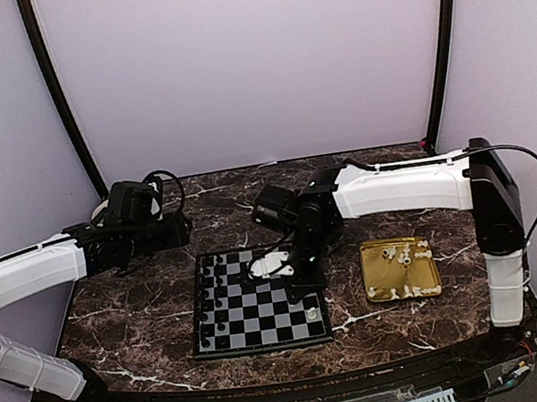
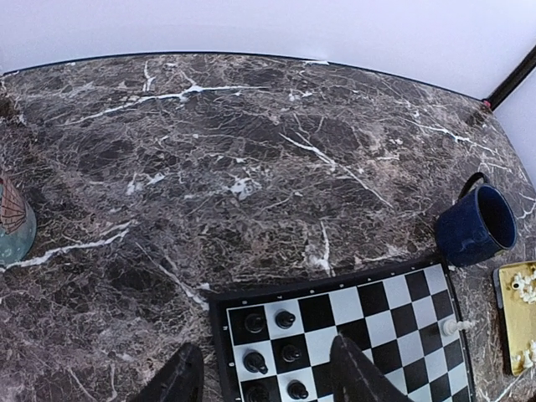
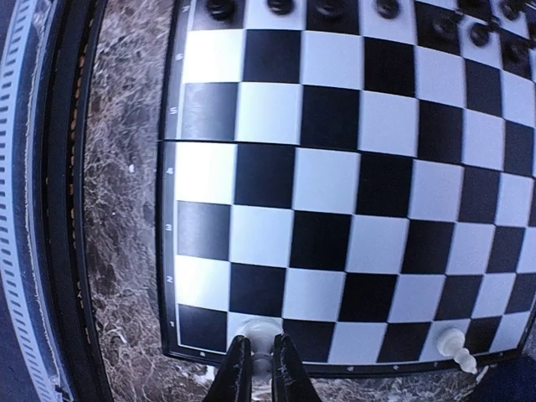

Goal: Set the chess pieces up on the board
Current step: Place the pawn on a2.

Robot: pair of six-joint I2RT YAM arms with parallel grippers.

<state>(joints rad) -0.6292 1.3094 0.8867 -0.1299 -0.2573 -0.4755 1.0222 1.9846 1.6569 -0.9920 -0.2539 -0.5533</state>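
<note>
Where pale lilac walls close it in, the table (image 1: 135, 322) shows dark brown marble patterning, white-veined and glossy. The board (image 1: 264, 308) lies flat at centre, with black and light grey squares inside a thin black border. Black pieces (image 1: 211, 290) line its left side. Just right of the board is a gold tray (image 1: 406, 273), shiny and rectangular, holding loose cream chess pieces (image 1: 398, 257). A blue mug (image 2: 477, 226) stands off the board's far right corner.

The right arm comes in from the right, wrist bent down over the board's right side. The right gripper (image 3: 260, 364) has its fingers nearly together, pinching a cream piece (image 3: 260, 335) on the edge row. A second cream piece (image 3: 456, 347) is on the same row. The left gripper (image 2: 268, 352) hovers near the board's far left corner, fingers wide apart and holding nothing.
</note>
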